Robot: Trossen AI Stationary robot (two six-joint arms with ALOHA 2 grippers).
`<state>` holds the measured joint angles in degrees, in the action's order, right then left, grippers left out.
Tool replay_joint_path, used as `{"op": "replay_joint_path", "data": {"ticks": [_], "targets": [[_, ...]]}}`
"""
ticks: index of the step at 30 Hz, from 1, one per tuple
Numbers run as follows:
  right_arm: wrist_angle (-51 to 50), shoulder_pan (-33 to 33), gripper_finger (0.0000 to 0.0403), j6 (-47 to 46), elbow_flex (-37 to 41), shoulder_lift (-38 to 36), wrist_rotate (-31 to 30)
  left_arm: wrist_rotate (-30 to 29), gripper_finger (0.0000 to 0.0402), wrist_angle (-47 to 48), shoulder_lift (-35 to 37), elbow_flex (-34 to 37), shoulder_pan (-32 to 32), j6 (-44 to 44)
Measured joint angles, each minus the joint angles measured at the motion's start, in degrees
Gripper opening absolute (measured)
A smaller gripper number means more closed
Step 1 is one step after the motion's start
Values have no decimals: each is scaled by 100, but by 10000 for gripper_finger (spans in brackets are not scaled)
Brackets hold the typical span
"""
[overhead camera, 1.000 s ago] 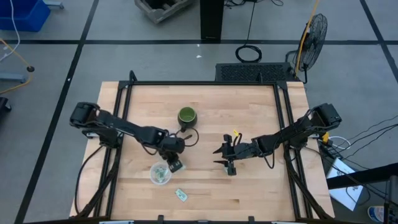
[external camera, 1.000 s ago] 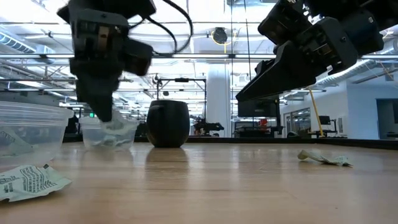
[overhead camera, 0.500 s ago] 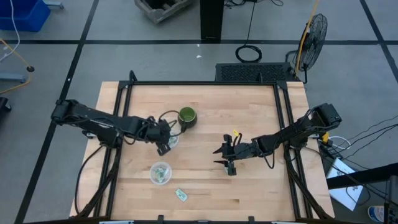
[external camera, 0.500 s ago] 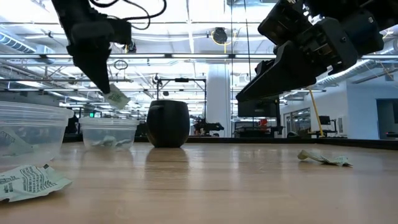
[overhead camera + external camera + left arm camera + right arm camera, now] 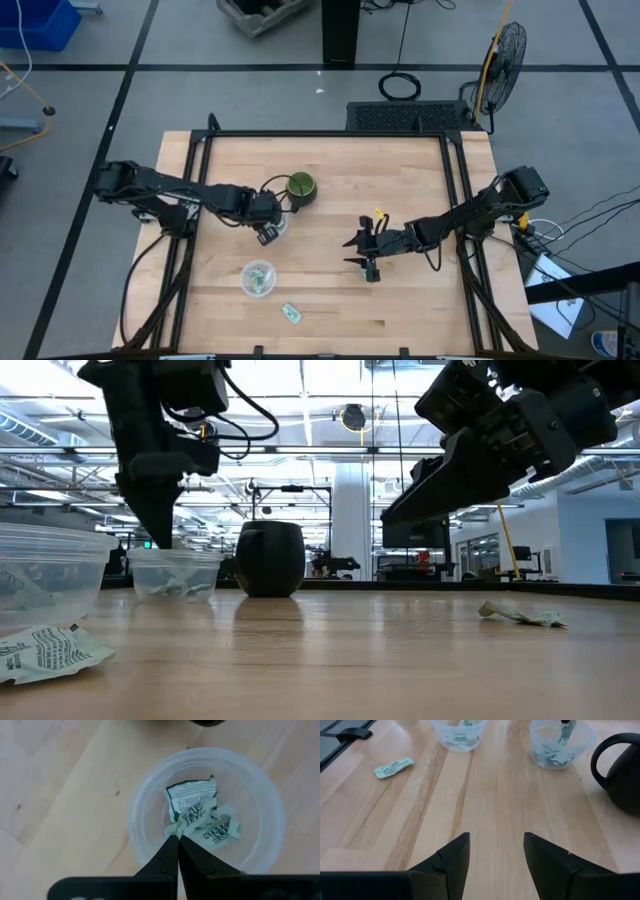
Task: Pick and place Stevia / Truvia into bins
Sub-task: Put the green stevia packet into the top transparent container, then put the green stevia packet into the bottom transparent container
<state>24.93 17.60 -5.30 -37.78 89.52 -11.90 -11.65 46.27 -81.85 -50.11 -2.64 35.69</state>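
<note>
We see the wooden table point(image 5: 400, 170), the left arm stretched to the bin point(image 5: 207, 815) beside the green mug point(image 5: 300, 187). Left gripper point(image 5: 177, 840) pinches a Stevia packet point(image 5: 192, 802) inside it. Right gripper point(image 5: 495, 850) rests mid-table, fingers spread. Another packet point(image 5: 291, 313) lies near the front edge.

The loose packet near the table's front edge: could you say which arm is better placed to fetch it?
Probably right: the right tool is open, empty and facing the loose packet; the left tool is shut on another packet over a bin.
</note>
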Motion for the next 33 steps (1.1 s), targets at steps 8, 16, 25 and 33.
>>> {"op": "replay_joint_path", "data": {"ticks": [8,16,25,33], "targets": [[-302,0,180,2,0,0,2,-164,34,-189,-34,0,1,-439],[-768,135,180,2,2,0,-7,-191,93,-566,-36,0,1,-848],[-1620,626,180,-798,0,-259,24,38,102,-667,16,-226,-2,-970],[-1952,1177,180,-1504,176,-223,22,58,102,-1074,16,-677,-8,-1364]]}}
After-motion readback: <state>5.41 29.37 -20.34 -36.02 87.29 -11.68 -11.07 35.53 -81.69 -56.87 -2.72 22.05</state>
